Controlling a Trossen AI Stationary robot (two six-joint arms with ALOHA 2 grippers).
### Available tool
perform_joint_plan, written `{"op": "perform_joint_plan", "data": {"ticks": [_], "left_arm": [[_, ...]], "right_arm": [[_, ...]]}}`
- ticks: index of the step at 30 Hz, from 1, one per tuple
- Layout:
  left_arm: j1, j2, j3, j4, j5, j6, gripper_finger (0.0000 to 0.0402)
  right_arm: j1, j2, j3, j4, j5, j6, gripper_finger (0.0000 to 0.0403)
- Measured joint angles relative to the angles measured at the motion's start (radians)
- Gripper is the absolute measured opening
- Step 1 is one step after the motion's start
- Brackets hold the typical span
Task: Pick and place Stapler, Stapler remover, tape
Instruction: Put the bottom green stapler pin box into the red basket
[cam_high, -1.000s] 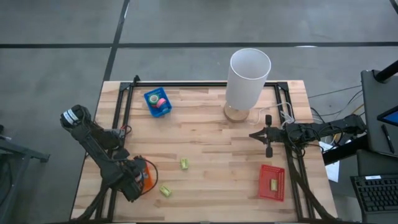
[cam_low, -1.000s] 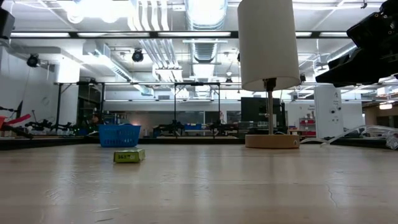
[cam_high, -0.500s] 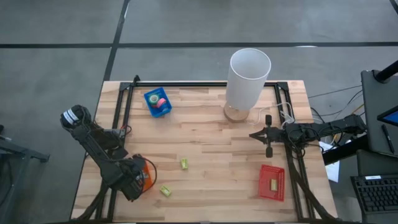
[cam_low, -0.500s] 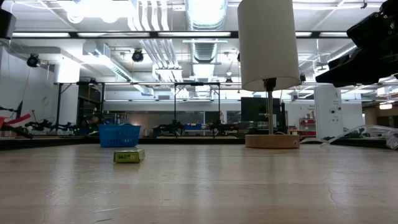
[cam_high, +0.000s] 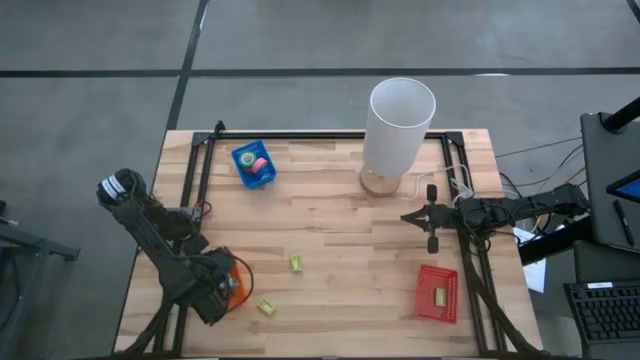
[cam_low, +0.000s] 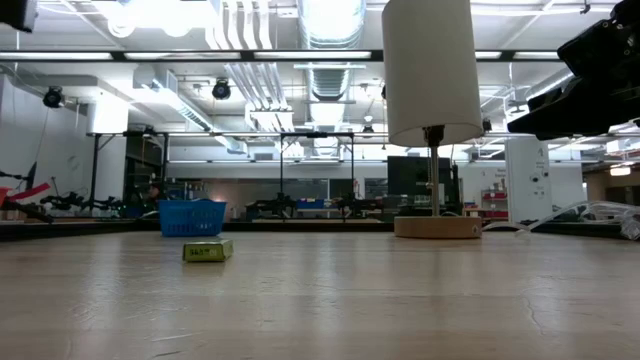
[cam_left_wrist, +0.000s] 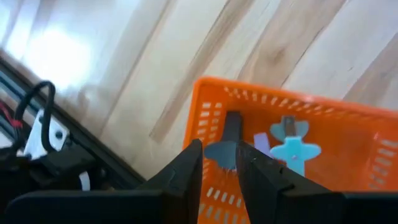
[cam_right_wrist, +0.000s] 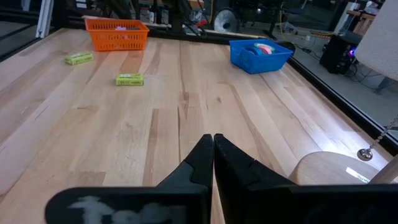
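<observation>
My left gripper (cam_high: 220, 291) hangs over the orange basket (cam_left_wrist: 323, 112) at the table's near-left corner, part open above a blue-grey staple remover (cam_left_wrist: 221, 153). A second, light-blue staple remover (cam_left_wrist: 291, 147) lies on the basket floor. Tape rolls (cam_high: 257, 162), pink and green, sit in the blue basket (cam_high: 252, 166) at the far left. My right gripper (cam_high: 408, 217) is shut and touches nothing. It waits level above the table's right side, near the lamp base. My left gripper's two fingers are apart above the staple remover's blue-grey body (cam_left_wrist: 219, 155), holding nothing. A dark stem (cam_left_wrist: 232, 126) shows past the fingertips. The remover is inside the orange basket. Whether it touches the basket floor I cannot tell.
A tall white lamp (cam_high: 400, 125) stands at the far middle, with a pull chain by its base. Two yellow-green blocks (cam_high: 296, 262) (cam_high: 266, 306) lie on the bare wood. A red basket (cam_high: 437, 293) at the near right holds another block. Black rails run along the table's edges.
My left arm has gone up a little; its dark part in the low view's top-left corner has risen almost out of the picture. Nothing else has moved.
</observation>
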Motion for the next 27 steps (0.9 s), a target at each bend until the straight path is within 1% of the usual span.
{"op": "perform_joint_plan", "data": {"ticks": [10,16,21,27], "left_arm": [[0.000,0.000,0.067,0.001,-0.182,0.052,0.0098],[0.000,0.000,0.082,0.011,-0.272,0.073,0.0098],[0.000,-0.001,0.074,0.088,-0.400,0.093,0.0097],[0.000,-0.001,0.066,0.216,-0.491,0.208,0.0097]], "right_arm": [[0.000,0.000,0.000,0.000,0.000,0.000,0.0009],[0.000,0.000,0.000,0.000,0.000,0.000,0.0008],[0.000,0.000,0.000,0.000,0.000,0.000,0.0009],[0.000,0.000,0.000,0.000,0.000,0.000,0.0009]]}}
